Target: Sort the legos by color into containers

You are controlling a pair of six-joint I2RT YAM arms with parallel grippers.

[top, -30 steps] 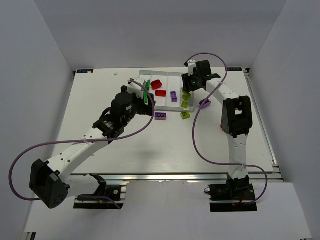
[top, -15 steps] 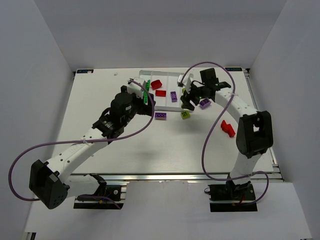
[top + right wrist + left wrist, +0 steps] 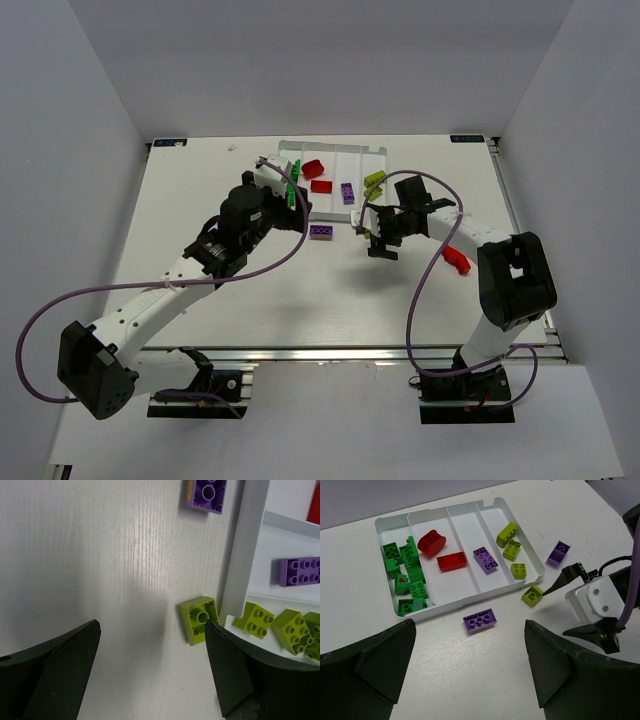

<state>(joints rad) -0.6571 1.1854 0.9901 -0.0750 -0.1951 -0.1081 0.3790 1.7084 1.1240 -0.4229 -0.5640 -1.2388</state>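
The white tray (image 3: 534, 565) has four containers. Its left one holds several green legos (image 3: 405, 572), then come two red legos (image 3: 440, 550), one purple lego (image 3: 486, 560) and three yellow-green legos (image 3: 512, 550). On the table in front lie a purple brick (image 3: 479, 620) and an upside-down yellow-green brick (image 3: 199, 619) at the tray's corner. Another purple brick (image 3: 559, 552) sits right of the tray. My right gripper (image 3: 151, 630) hangs open and empty, its right finger beside the yellow-green brick. My left gripper (image 3: 470, 630) is open and empty, hovering before the tray.
A loose red brick (image 3: 457, 261) lies on the table to the right, beside my right forearm. My right gripper (image 3: 377, 238) sits just in front of the tray's right corner, and my left gripper (image 3: 296, 196) is at its left front edge.
My right arm swung from over the tray's right end to just in front of its corner, and its jaws opened wide. The left arm stayed still.
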